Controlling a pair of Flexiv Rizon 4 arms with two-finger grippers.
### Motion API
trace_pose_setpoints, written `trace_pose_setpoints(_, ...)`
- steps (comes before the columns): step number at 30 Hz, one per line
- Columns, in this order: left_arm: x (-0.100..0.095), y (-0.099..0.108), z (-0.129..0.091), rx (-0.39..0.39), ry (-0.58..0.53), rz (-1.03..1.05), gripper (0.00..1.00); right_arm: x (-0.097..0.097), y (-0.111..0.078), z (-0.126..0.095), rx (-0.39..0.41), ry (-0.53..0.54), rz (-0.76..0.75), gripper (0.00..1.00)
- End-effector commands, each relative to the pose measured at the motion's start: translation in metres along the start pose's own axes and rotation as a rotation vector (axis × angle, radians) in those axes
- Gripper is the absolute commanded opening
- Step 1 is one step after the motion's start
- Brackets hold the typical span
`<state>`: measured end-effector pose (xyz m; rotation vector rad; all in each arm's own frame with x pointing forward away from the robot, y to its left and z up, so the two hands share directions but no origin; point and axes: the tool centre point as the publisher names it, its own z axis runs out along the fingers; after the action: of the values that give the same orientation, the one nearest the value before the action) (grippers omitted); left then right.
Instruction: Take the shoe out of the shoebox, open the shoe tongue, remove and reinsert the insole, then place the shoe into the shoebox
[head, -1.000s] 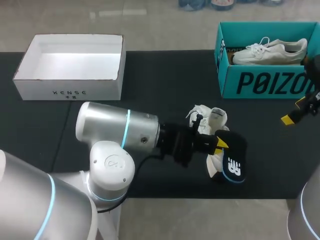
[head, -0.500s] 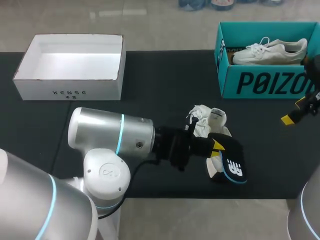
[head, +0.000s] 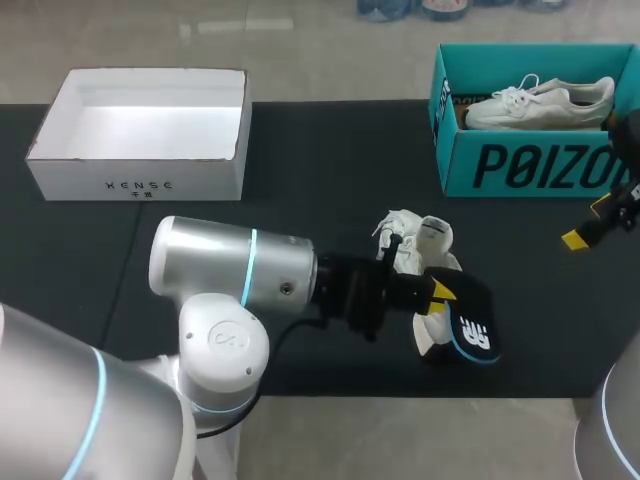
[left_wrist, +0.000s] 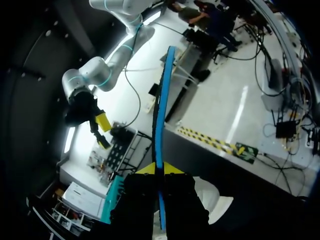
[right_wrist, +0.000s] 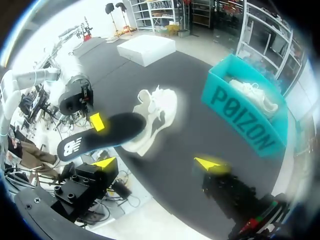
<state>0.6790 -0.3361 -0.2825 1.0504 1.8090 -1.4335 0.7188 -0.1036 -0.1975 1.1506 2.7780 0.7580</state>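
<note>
Left jaws pinching insole (head: 468, 318), shoe (head: 412, 238) beside

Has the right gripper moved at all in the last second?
No. The right gripper hangs at the same spot in front of the teal shoebox's right end, open and empty.

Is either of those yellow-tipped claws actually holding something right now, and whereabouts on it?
Yes: the left gripper pinches the black insole by its edge, one finger on each face. The right gripper is open and holds nothing.
</note>
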Motion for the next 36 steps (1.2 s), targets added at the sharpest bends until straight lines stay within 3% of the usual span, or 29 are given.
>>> trace_pose_setpoints(1, 0.002, 0.006, 0.006, -0.023, 0.003, -0.011, 0.00, 0.001, -0.001, 0.000, 0.000, -0.003, 0.001, 1.00)
trace_pose_setpoints(11, 0.010, 0.026, 0.003, -0.086, -0.004, -0.033, 0.00, 0.001, -0.001, 0.000, 0.000, -0.003, 0.001, 1.00)
trace_pose_setpoints(28, 0.011, 0.081, 0.011, -0.194, -0.053, 0.000, 0.00, 0.001, -0.001, 0.000, 0.000, -0.003, 0.001, 1.00)
trace_pose_setpoints(36, 0.008, 0.081, 0.000, -0.226, -0.026, 0.015, 0.00, 0.001, -0.001, 0.000, 0.000, -0.003, 0.001, 1.00)
